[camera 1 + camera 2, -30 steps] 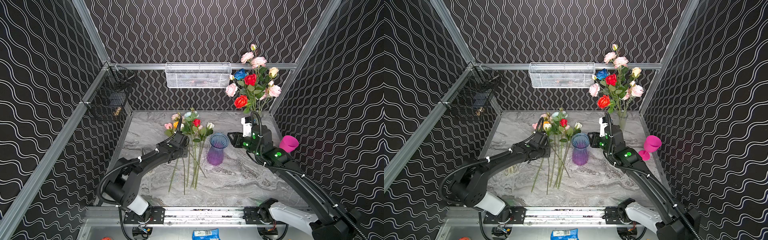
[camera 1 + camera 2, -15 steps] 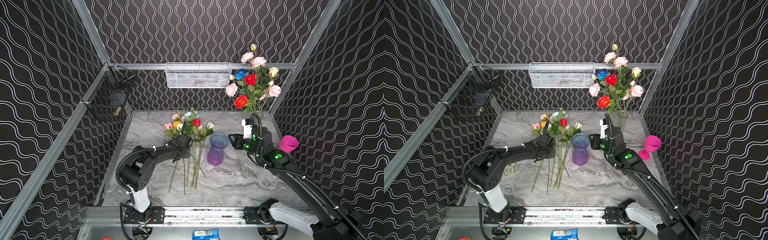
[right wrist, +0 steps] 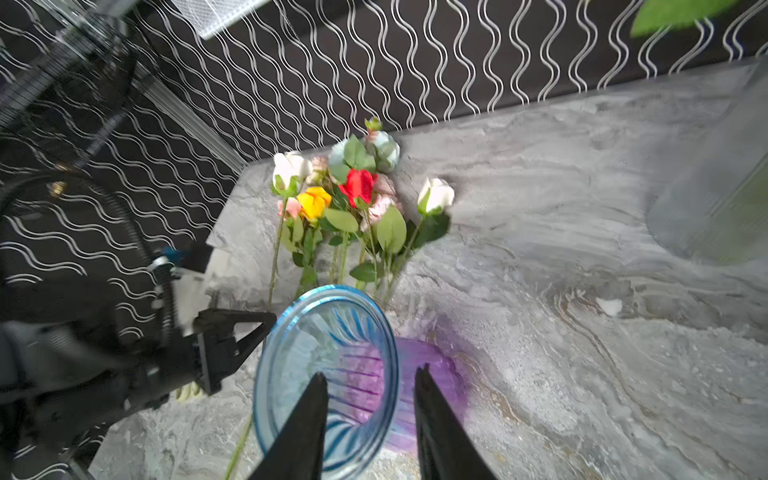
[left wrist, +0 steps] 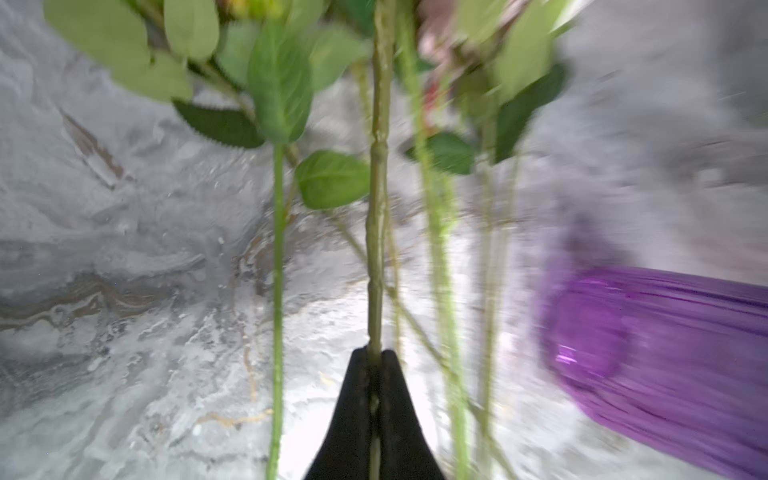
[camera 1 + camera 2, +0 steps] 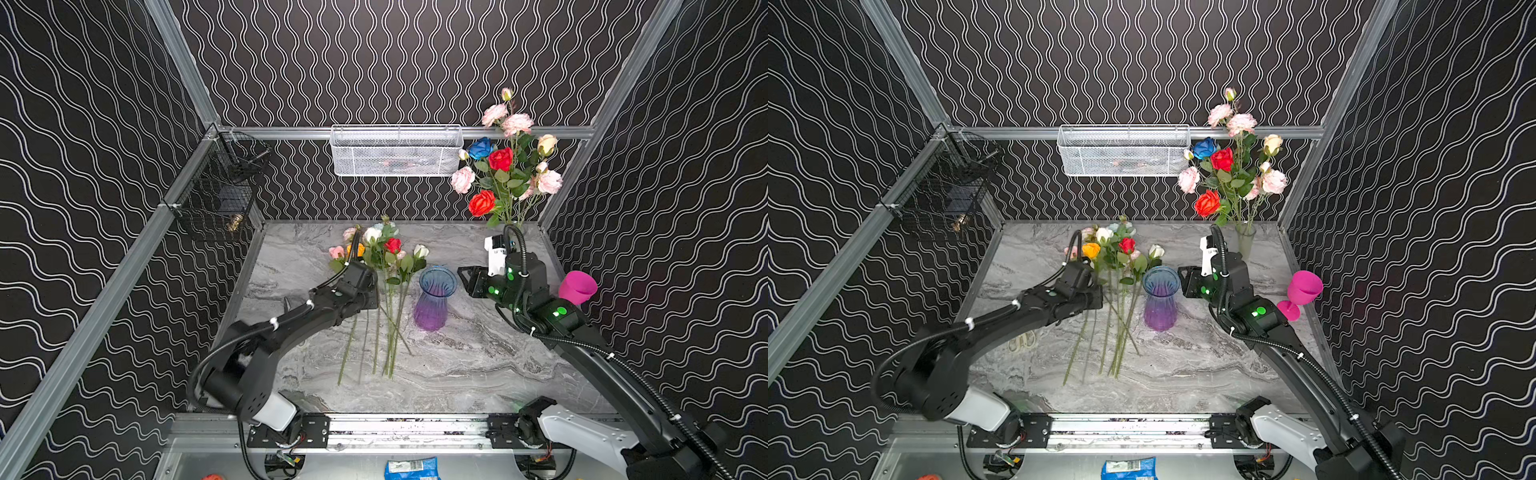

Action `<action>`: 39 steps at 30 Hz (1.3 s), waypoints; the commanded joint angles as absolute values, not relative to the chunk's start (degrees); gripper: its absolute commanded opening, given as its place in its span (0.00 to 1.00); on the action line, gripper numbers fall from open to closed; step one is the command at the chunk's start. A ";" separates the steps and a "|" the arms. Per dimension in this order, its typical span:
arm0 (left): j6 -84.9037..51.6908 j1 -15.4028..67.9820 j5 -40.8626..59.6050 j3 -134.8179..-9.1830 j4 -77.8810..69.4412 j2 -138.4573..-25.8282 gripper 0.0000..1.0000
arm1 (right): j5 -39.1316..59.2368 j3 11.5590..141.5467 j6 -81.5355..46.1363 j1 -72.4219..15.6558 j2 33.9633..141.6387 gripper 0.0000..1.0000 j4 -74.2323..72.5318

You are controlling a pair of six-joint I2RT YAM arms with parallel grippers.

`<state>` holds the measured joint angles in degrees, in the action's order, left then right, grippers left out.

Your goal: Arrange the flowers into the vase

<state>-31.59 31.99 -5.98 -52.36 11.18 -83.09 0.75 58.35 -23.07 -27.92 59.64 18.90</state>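
Firmly, my left tool (image 4: 375, 358) pinched one stem (image 4: 377, 216) among the flowers (image 5: 386, 257) lying on the tabletop (image 5: 478, 365) beside the vase (image 5: 432, 303), to lift it. My right tool (image 3: 371, 374) stood spread at the vase, probably to take the flower from the left one.

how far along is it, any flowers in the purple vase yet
Done: nothing yet; the purple vase stands empty.
In hand: the left gripper is shut on one green stem from the bunch, and the right gripper is open, its jaws empty, up to the right of the vase.
Left: a white rose is lifted in the left gripper and the other flowers lie on the table beside the vase, so every stem has to go in.
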 commanded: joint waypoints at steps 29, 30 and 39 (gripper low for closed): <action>-33.68 38.96 24.34 -39.08 -20.35 -50.63 0.00 | 11.65 78.74 -23.56 -48.55 79.84 0.29 11.94; -33.79 39.02 23.68 -38.91 -20.11 -50.25 0.00 | 11.20 78.96 -23.42 -48.80 79.93 0.22 11.95; -35.25 39.02 14.16 -35.08 -17.70 -43.97 0.75 | 1.34 80.94 -20.11 -51.59 77.90 0.02 12.58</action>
<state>-34.59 39.00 19.49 -36.64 -17.28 -46.52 7.46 79.35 -22.28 -51.09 79.18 12.67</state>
